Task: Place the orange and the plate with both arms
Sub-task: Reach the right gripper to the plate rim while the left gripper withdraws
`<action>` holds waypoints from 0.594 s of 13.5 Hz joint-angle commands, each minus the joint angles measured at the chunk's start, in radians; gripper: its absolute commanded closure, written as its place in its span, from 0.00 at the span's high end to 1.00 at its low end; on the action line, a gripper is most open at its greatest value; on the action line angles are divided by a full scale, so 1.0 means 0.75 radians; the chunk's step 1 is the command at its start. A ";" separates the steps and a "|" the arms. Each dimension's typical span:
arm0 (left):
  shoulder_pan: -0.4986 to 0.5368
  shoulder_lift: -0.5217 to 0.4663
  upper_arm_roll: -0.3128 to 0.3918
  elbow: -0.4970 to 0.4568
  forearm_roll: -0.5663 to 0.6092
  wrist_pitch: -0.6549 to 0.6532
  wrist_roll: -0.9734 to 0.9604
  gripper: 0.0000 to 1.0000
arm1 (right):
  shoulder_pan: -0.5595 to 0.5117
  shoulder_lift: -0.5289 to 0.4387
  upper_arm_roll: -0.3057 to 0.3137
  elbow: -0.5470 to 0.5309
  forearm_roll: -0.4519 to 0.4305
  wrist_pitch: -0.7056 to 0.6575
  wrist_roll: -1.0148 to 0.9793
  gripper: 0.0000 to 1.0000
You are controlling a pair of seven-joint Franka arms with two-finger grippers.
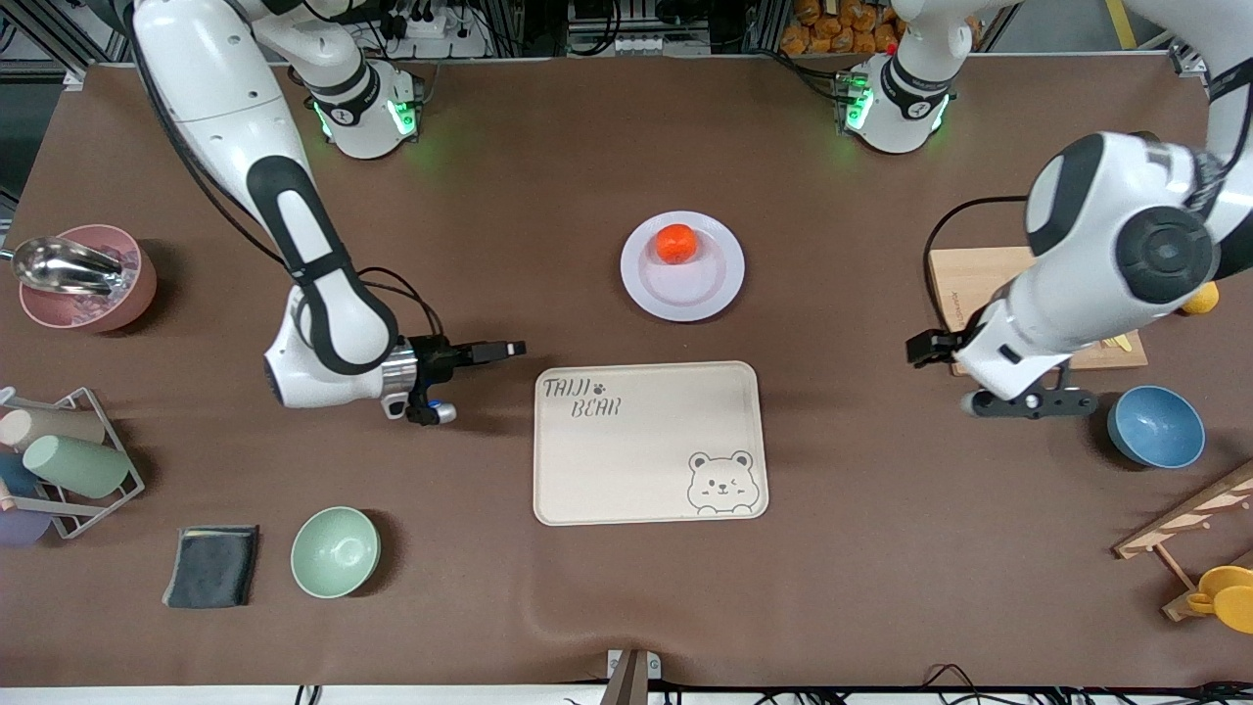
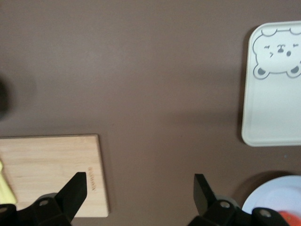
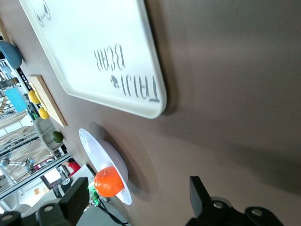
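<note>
The orange point(image 1: 675, 243) sits on the plate point(image 1: 685, 284) at the table's middle, farther from the front camera than the bear-printed tray point(image 1: 646, 441). My right gripper point(image 1: 494, 354) is open and empty, low over the bare table beside the tray's corner, toward the right arm's end. Its wrist view shows the orange point(image 3: 109, 181) on the plate point(image 3: 101, 155) between the spread fingers, farther off. My left gripper point(image 1: 925, 348) is open and empty over the table by the wooden board point(image 1: 964, 279). In the left wrist view point(image 2: 138, 181) the plate's edge point(image 2: 277, 195) shows.
A blue bowl point(image 1: 1155, 426) stands toward the left arm's end. A pale green bowl point(image 1: 335, 551), dark cloth point(image 1: 210, 566), cup rack point(image 1: 59, 460) and pink bowl with a metal scoop point(image 1: 83, 279) stand toward the right arm's end. A wooden rack point(image 1: 1184, 529) is at the corner.
</note>
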 commanded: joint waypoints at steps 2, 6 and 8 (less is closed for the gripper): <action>-0.205 -0.232 0.309 -0.028 -0.104 -0.190 0.225 1.00 | 0.093 -0.021 -0.010 -0.127 0.218 0.029 -0.222 0.90; -0.387 -0.367 0.473 -0.026 -0.106 -0.285 0.268 1.00 | 0.304 -0.079 -0.010 -0.217 0.443 0.229 -0.288 0.83; -0.408 -0.411 0.469 -0.018 -0.110 -0.348 0.274 1.00 | 0.390 -0.081 -0.010 -0.248 0.594 0.278 -0.370 0.77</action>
